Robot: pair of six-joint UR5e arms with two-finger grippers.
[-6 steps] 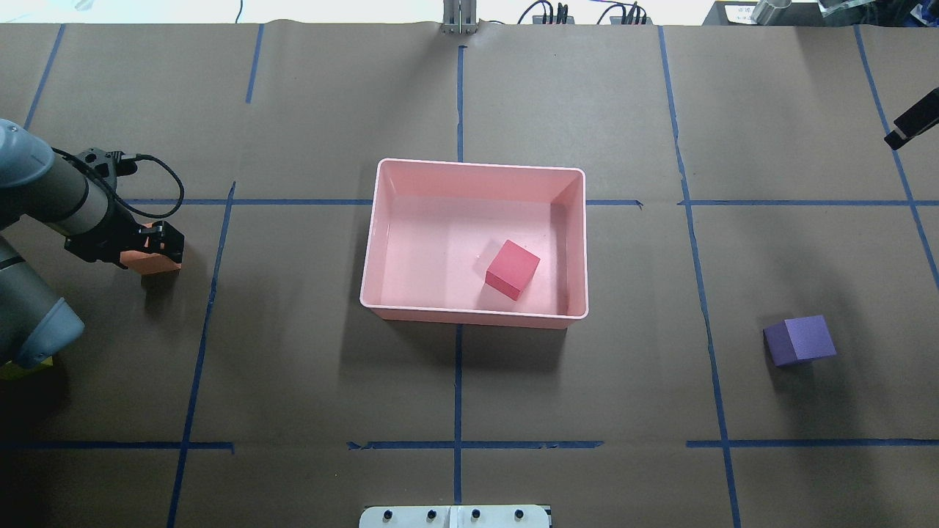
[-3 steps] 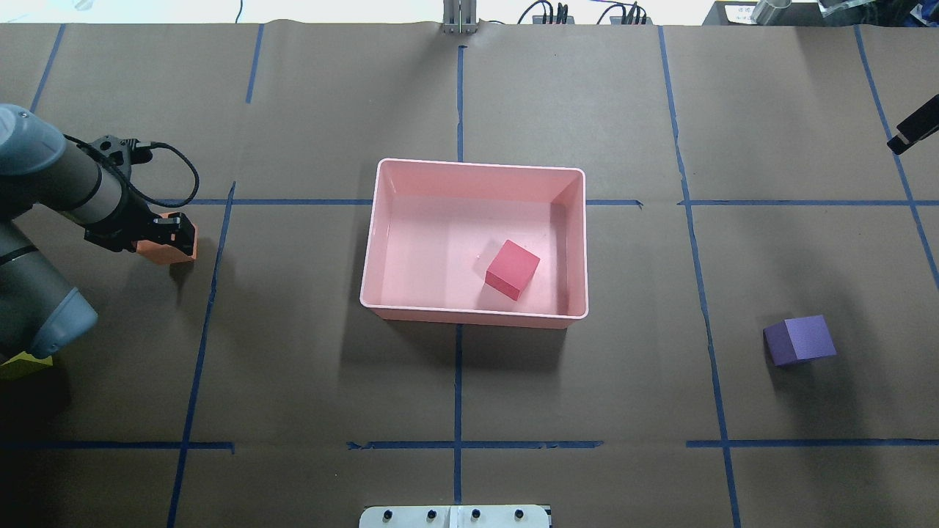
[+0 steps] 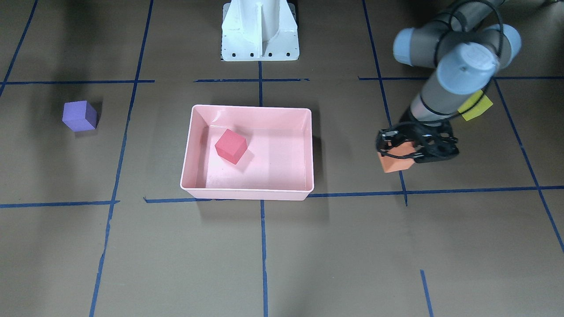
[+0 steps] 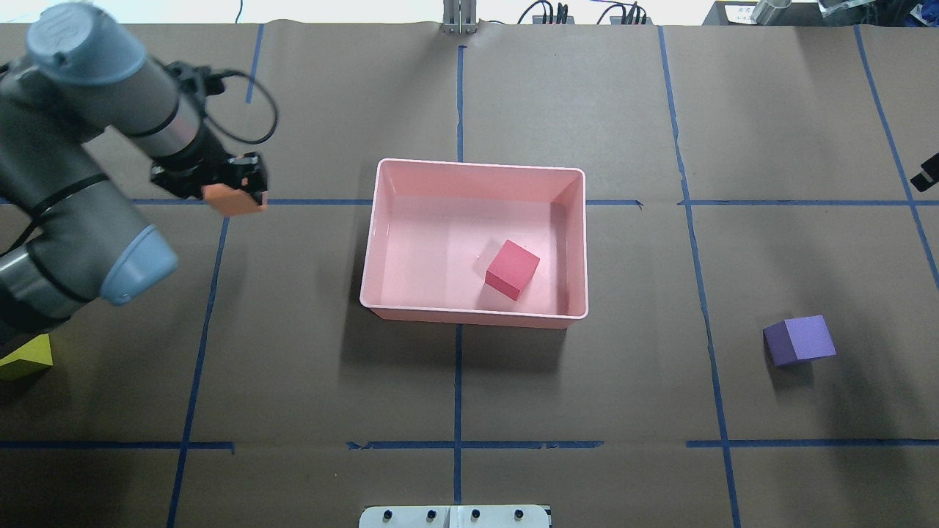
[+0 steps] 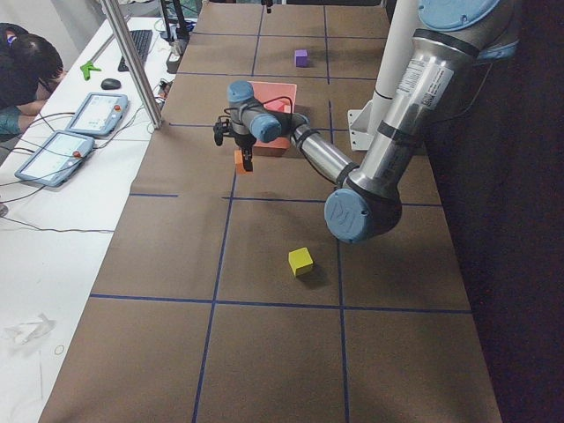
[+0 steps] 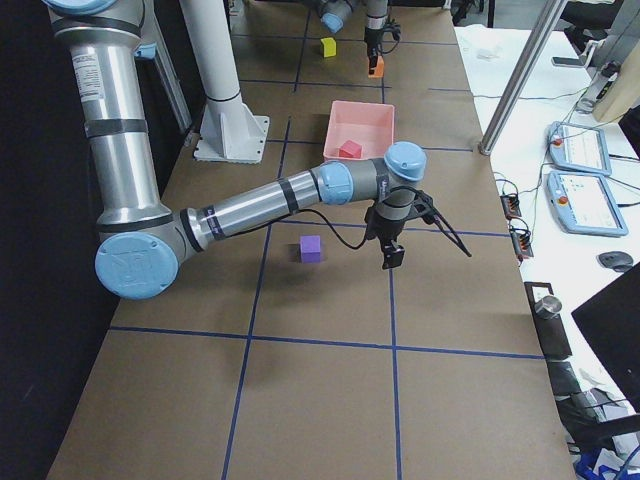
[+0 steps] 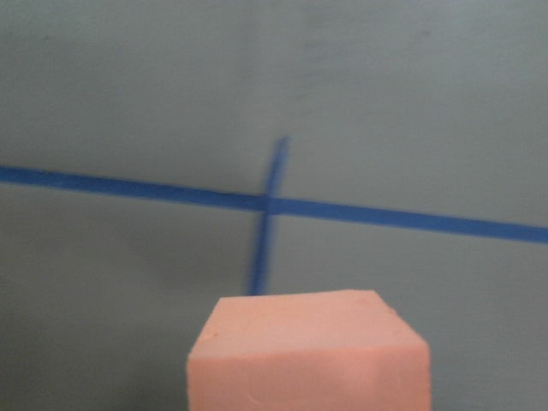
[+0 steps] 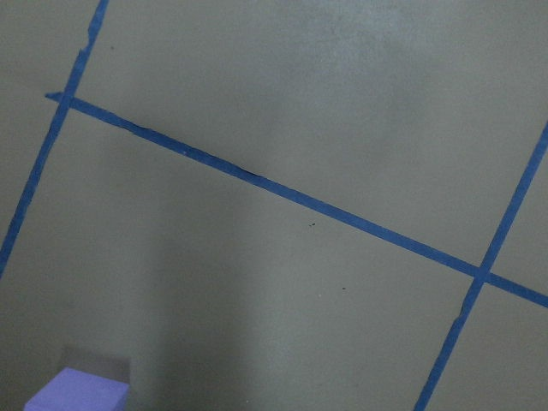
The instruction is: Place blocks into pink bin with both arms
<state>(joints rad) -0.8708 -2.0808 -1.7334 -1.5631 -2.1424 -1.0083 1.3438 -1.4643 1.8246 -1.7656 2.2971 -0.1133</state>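
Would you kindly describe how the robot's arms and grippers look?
Both the left arm and right arm are grey cylindrical segments with light-blue joint caps. The left gripper and right gripper are black, each with a looping black cable at the wrist.

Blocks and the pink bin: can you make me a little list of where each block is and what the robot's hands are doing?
Red block: inside the pink bin.
Orange block: held by the left gripper, outside the bin.
Purple block: on the table, on the right arm's side.
Yellow-green block: on the table, near the left arm.
Right gripper: near the purple block, holding nothing; wide open.
Blocks not yet in the bin: three.
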